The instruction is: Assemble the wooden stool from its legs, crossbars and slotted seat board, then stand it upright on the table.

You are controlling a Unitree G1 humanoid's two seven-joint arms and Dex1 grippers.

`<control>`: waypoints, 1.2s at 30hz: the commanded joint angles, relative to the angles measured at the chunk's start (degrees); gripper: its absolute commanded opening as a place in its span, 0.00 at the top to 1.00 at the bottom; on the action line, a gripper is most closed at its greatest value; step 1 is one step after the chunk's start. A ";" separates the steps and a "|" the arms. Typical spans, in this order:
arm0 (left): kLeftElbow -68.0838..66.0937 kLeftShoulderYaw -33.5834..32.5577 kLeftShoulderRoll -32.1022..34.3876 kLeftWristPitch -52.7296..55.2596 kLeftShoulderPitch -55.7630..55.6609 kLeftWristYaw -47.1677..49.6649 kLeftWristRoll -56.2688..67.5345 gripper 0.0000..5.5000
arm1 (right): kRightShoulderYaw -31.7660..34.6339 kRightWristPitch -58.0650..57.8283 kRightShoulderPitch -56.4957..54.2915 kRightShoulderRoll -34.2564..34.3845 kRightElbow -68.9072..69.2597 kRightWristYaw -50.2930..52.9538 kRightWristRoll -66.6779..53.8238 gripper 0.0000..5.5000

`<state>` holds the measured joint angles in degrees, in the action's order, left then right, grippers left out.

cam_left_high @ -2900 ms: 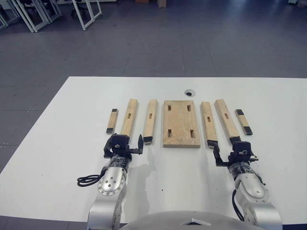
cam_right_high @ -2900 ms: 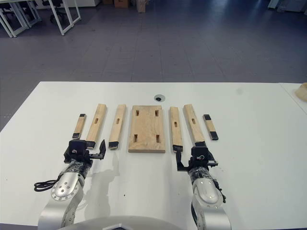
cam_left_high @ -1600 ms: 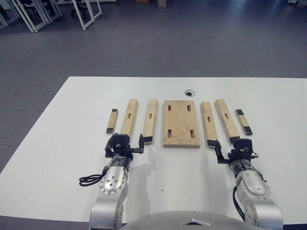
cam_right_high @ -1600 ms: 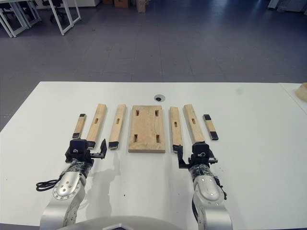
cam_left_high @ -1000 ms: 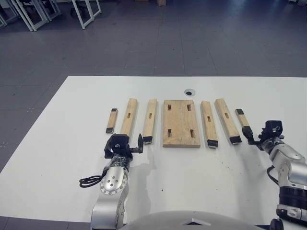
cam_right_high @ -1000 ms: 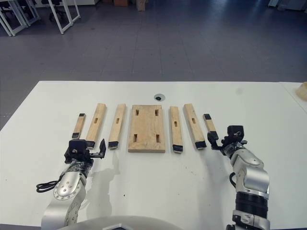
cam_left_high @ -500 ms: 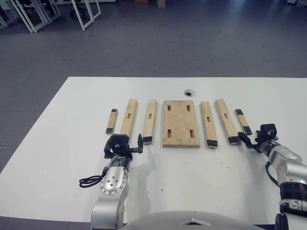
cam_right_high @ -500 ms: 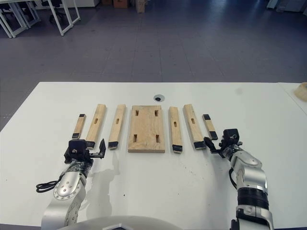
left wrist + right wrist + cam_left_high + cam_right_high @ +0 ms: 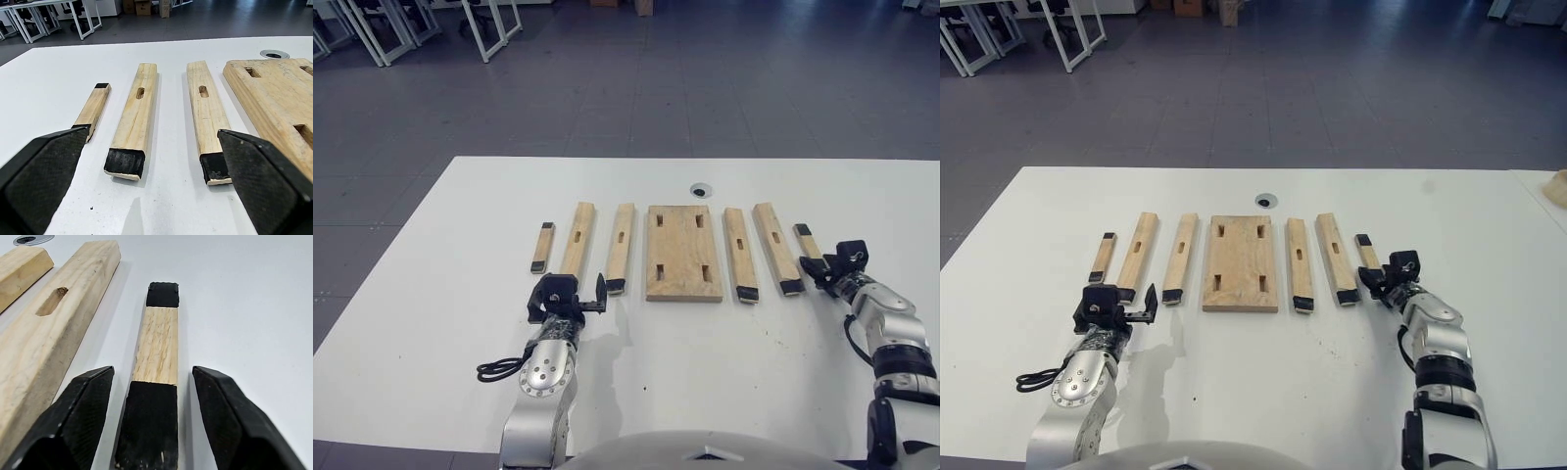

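1. The step in hand looks like the first pick-up, since nothing is joined yet. The seat board [image 9: 683, 252] lies flat mid-worktop [image 9: 460, 255], with legs and crossbars at its 9 and 3 o'clock.
2. The right jaws stand apart, straddling the near black-capped end of the outermost crossbar [image 9: 155, 382] at 3 o'clock. Neither side appears to touch it.
3. The next move calls for closing squarely on that end, then lifting.
4. The left jaws gape wide and empty, at 6 o'clock of the left legs [image 9: 132, 117].
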<state>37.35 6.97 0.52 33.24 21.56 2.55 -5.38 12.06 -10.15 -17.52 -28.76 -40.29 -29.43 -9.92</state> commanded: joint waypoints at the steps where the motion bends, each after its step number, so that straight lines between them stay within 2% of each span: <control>1: 0.30 0.06 0.12 0.47 -0.73 0.34 -0.70 0.12 | -2.63 -4.01 6.43 0.76 -4.47 0.48 2.54 0.58; 7: 0.20 -0.12 0.10 0.90 -1.32 0.25 -0.58 0.12 | -3.22 1.45 5.86 0.18 -6.20 4.83 4.21 0.76; 13: -1.21 -2.33 0.58 0.90 -3.29 -1.55 1.76 0.12 | -0.45 6.73 3.23 -2.06 -7.13 8.57 2.68 0.77; 15: -3.43 -5.71 1.35 0.78 -7.46 -4.25 5.47 0.12 | 1.37 8.37 2.01 -3.95 -1.57 10.42 2.18 0.77; 18: -10.08 -13.89 6.02 4.84 -25.26 -13.05 17.04 0.12 | 1.84 9.50 -0.68 -5.38 13.23 13.27 3.60 0.77; 21: -17.26 -25.57 6.60 15.76 -43.24 -16.79 36.63 0.12 | -3.30 9.07 -1.91 -2.05 28.03 12.46 5.06 0.77; 24: -23.24 -32.81 6.13 27.54 -52.59 -16.86 54.55 0.12 | -8.70 6.81 -1.84 2.61 38.55 11.16 4.02 0.77; 29: -33.23 -37.72 4.85 39.61 -57.22 -10.90 74.51 0.12 | -17.90 4.67 -0.61 9.75 46.13 9.27 4.56 0.77; 36: -42.22 -35.80 4.04 38.75 -56.41 -7.09 78.45 0.12 | -23.22 0.04 -0.71 15.16 52.45 9.54 4.85 0.77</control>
<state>-3.08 -29.89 4.68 72.99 -34.51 -5.17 73.49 -9.63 -8.57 -18.32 -15.06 10.34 -19.75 -5.57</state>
